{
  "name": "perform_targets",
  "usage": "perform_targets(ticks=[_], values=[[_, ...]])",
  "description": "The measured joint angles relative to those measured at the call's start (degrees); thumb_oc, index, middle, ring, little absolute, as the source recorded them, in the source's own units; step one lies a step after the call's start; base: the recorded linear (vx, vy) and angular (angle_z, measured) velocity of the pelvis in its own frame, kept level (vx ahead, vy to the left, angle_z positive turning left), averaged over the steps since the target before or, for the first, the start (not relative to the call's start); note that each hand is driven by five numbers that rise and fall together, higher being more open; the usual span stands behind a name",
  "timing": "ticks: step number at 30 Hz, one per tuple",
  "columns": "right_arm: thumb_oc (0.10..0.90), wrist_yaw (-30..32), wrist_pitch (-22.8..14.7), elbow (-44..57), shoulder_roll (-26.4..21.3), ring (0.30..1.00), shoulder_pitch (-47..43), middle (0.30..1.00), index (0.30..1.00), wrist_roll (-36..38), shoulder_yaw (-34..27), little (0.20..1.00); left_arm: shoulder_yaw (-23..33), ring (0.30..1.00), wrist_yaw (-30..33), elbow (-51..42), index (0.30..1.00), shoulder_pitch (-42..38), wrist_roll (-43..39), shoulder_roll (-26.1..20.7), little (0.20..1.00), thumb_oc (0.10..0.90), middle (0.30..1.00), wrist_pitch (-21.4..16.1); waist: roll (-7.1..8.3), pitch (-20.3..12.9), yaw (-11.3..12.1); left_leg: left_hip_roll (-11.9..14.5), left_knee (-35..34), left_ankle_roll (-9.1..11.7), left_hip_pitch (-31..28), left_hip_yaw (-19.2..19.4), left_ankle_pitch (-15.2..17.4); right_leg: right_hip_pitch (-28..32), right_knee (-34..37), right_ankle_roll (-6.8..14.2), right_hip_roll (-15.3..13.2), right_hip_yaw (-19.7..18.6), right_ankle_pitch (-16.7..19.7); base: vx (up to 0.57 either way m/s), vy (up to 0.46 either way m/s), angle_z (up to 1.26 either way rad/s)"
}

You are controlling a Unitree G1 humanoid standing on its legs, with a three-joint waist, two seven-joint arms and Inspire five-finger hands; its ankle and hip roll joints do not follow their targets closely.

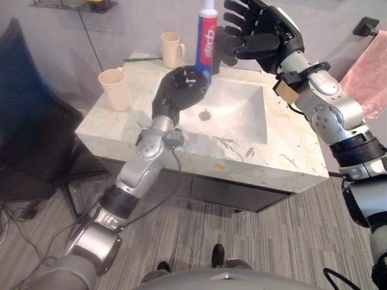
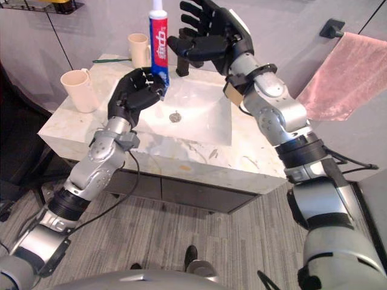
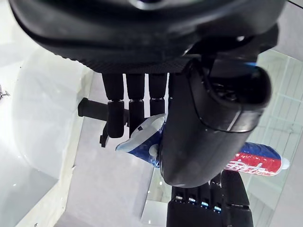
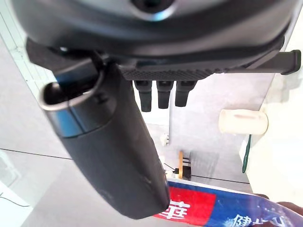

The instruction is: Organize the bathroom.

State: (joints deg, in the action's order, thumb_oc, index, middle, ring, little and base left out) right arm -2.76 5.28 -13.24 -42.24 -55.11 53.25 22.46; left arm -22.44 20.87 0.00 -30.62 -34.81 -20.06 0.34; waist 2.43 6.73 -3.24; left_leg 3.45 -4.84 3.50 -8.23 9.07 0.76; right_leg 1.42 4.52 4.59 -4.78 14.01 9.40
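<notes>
The left hand (image 1: 178, 90) curls around the base of the upright red, white and blue toothpaste tube (image 1: 207, 42) above the white marble sink (image 1: 239, 112). The right hand (image 1: 257, 30), fingers spread and empty, hovers just beside it; it should probably close mid-tube before the left lets go.

A pale marble tabletop (image 1: 290, 154) with a sunken white basin (image 1: 239, 112) stands against a grey wall (image 2: 290, 18); dark cabinet fronts (image 1: 230, 193) below, grey striped carpet (image 1: 290, 241) underfoot.
</notes>
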Motion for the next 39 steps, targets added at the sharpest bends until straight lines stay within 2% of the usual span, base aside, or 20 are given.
perform_targets(ticks=[5,26,32,39], values=[[0.8,0.0,1.8,0.0,0.0,0.9,0.0,0.9,0.9,1.5,0.0,0.9,0.0,0.3,0.4,0.5,0.3,0.0,1.9,-0.1,0.3,0.4,0.3,0.1,0.0,0.0,0.0,0.0,0.0,0.0,0.0,0.0,0.0,0.0,0.0,0.0,0.0,0.0,0.0,0.0,0.0,0.0],[0.8,0.6,3.3,2.0,0.0,0.9,0.0,0.9,0.9,1.4,-0.1,0.9,0.3,0.3,2.8,1.3,0.3,0.0,6.2,-0.9,0.3,0.4,0.3,0.1,-0.01,0.0,-0.4,0.0,0.0,0.0,-0.2,0.9,0.0,-0.3,0.0,0.0,0.1,-0.9,0.0,0.0,0.0,-0.01],[0.8,0.4,3.5,6.9,0.0,0.9,0.0,0.9,0.9,1.5,-0.6,0.9,0.3,0.3,3.0,2.3,0.3,0.0,6.2,-1.4,0.3,0.4,0.3,0.1,-0.01,0.0,-1.4,0.0,0.0,0.0,-0.3,1.4,0.0,-0.4,0.0,0.0,0.2,-1.3,0.0,0.0,-0.002,-0.03],[0.8,0.4,3.7,7.5,0.0,0.9,0.0,0.9,0.9,1.6,-0.8,0.9,0.4,0.3,3.6,2.3,0.3,0.0,6.3,-1.4,0.3,0.4,0.3,0.1,-0.01,0.0,-2.4,0.1,0.0,0.0,-0.4,1.7,0.0,-0.4,0.0,0.0,0.4,-1.7,0.0,0.0,0.0,-0.02]])
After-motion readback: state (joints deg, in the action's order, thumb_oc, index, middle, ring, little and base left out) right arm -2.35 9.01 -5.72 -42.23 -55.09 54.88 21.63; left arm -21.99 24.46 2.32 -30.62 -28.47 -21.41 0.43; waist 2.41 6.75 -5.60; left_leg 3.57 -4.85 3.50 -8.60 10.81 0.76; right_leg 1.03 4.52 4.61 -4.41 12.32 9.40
